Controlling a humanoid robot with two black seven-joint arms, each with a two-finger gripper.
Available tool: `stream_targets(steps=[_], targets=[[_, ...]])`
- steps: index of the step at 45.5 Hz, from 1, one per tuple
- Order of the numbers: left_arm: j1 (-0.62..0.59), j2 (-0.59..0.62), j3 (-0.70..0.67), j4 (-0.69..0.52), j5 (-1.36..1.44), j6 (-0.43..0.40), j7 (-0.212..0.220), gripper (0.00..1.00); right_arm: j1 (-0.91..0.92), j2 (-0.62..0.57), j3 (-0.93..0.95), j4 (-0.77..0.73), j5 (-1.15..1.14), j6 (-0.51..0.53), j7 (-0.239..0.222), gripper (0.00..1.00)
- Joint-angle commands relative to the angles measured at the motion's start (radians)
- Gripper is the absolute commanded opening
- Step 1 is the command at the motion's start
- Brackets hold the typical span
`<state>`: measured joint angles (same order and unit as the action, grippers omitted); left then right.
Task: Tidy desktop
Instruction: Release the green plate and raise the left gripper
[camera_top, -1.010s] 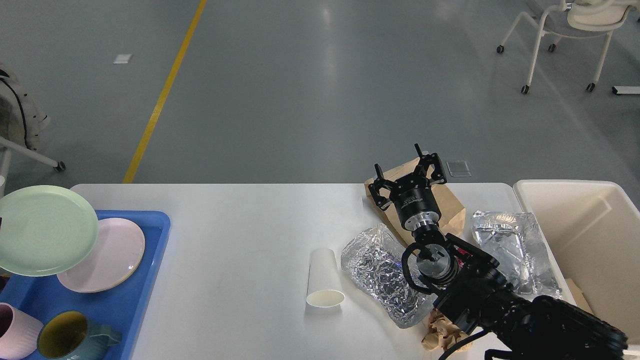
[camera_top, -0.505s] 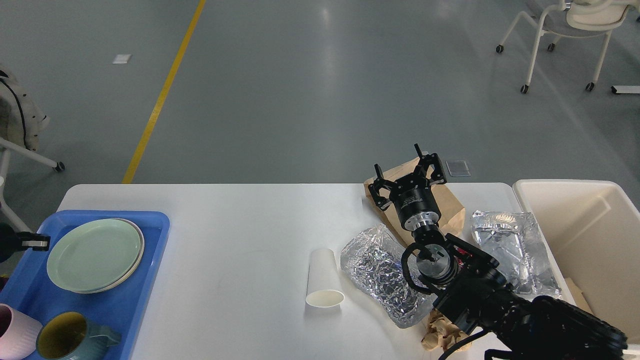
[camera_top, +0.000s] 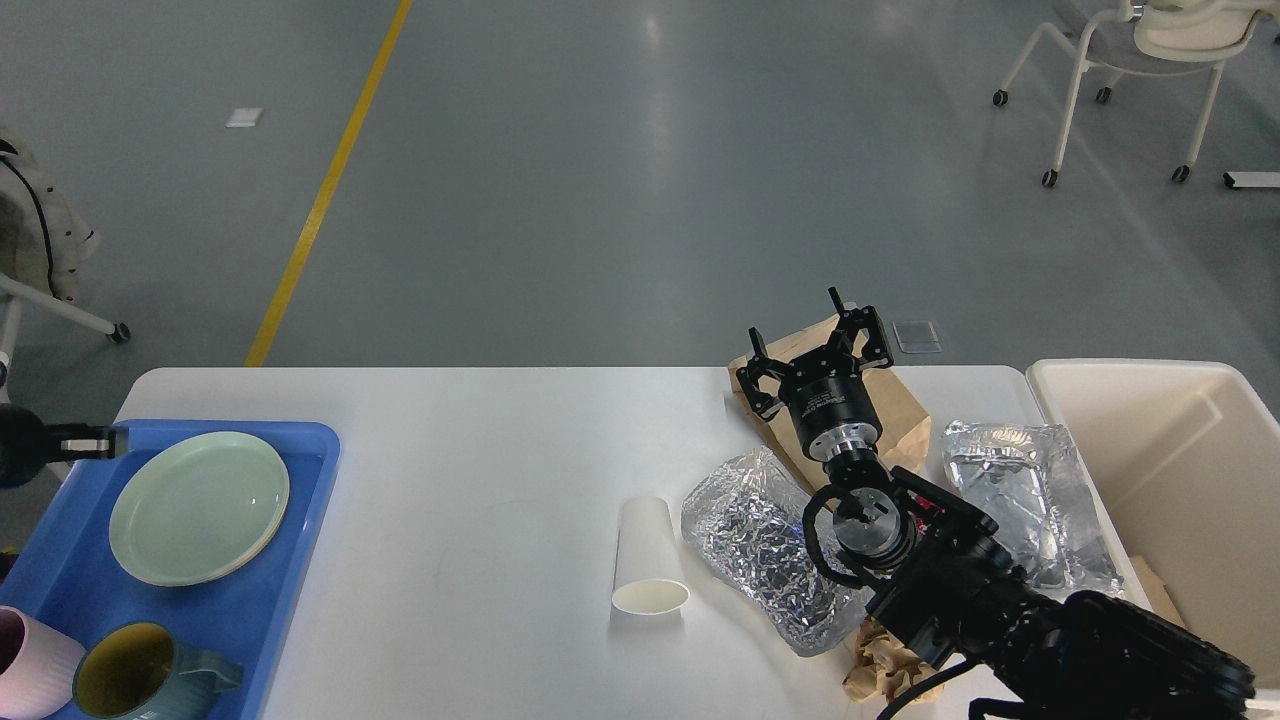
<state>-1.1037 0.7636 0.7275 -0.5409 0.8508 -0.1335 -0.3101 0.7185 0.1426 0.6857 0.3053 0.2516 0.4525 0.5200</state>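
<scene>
The white desktop (camera_top: 480, 440) carries litter on its right half: a paper cup (camera_top: 648, 555) on its side, two crumpled foil pieces (camera_top: 765, 550) (camera_top: 1030, 490), a brown paper bag (camera_top: 905, 415) and a crumpled brown paper (camera_top: 885, 665). Over the bag's far end my right gripper (camera_top: 812, 348) stands open, holding nothing. My left gripper (camera_top: 88, 441) shows only as a small tip at the far left edge of the blue tray (camera_top: 300, 560); its fingers cannot be told apart. In the tray a green plate (camera_top: 198, 505) lies flat on another plate.
A pink mug (camera_top: 30, 675) and a teal mug with a yellow inside (camera_top: 140, 670) stand at the tray's near end. A cream bin (camera_top: 1180, 470) adjoins the table's right end. Beyond the table are grey floor and a wheeled chair (camera_top: 1130, 60).
The green plate, tilted up above the tray's left side a second ago, now lies flat on the pink plate. The left gripper has drawn back to the tray's left edge. The right arm is still.
</scene>
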Motion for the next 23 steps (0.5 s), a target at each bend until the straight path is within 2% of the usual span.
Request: stream_targets(steps=[1,6,12,18,23], targets=[[-0.125,0.052,-0.022,-0.002,0.001,-0.081,-0.041,0.76,-0.001,0.000,0.000,0.000,0.000,0.000,0.000,1.00],[-0.290,0.083,-0.048,-0.002,-0.006,-0.195,-0.078,0.82,-0.001,0.000,0.000,0.000,0.000,0.000,0.000,1.00],[-0.453,0.115,-0.163,-0.001,-0.111,-0.353,-0.086,0.83,-0.001,0.000,0.000,0.000,0.000,0.000,0.000,1.00],[-0.452,0.118,-0.332,-0.001,-0.390,-0.495,-0.081,0.83,-0.001,0.000,0.000,0.000,0.000,0.000,0.000,1.00],[-0.338,0.112,-0.468,-0.001,-0.698,-0.564,-0.080,0.84,-0.001,-0.001,0.000,0.000,0.000,0.000,0.000,1.00]])
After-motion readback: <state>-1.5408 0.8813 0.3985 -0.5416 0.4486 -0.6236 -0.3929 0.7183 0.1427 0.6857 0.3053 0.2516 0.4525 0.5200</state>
